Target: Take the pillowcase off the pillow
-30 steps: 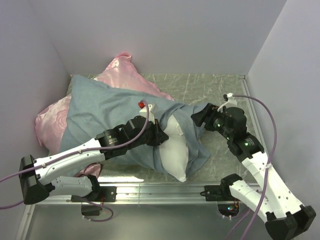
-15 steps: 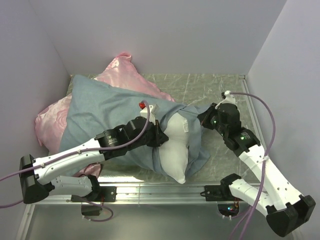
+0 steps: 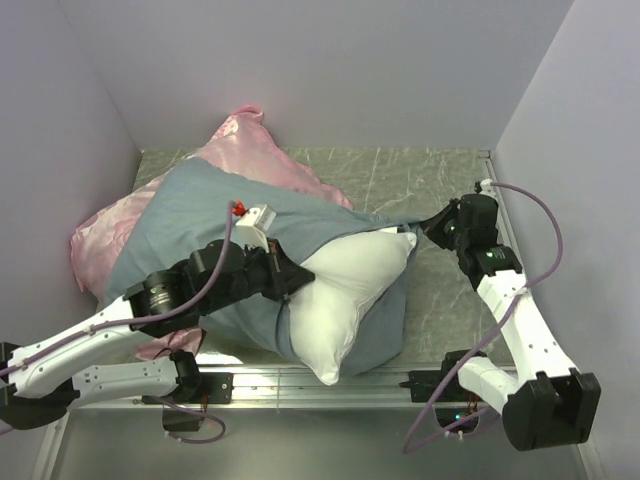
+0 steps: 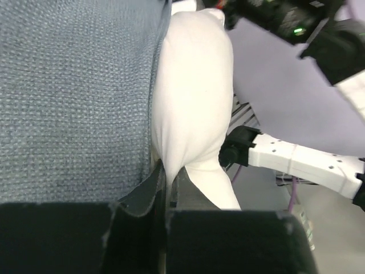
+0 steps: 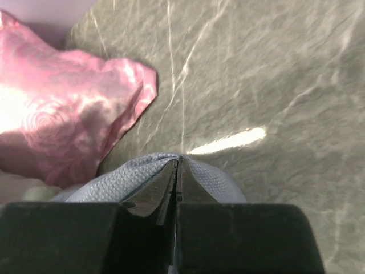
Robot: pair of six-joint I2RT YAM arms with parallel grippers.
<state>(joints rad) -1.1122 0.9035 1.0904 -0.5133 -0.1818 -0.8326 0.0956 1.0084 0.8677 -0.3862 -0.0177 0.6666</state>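
Note:
The blue-grey pillowcase [image 3: 190, 220] lies across the left and middle of the table, with a fold of it under the white pillow [image 3: 345, 290]. About half of the pillow sticks out of the case mouth toward the near right. My left gripper [image 3: 290, 290] is shut on a pinch of the pillow's white fabric [image 4: 194, 85] right at the case's edge [image 4: 74, 97]. My right gripper [image 3: 428, 228] is shut on the pillowcase's edge [image 5: 142, 174] and holds it stretched toward the right wall.
A shiny pink rose-patterned pillow [image 3: 255, 150] lies under and behind the pillowcase at the back left, also seen in the right wrist view [image 5: 63, 120]. The grey marbled table [image 3: 420, 175] shows at the back right. Walls close in on three sides.
My right gripper has shut on the pillowcase's edge and pulled it right. My left arm has drawn back to the left with the pillow. More white pillow is uncovered.

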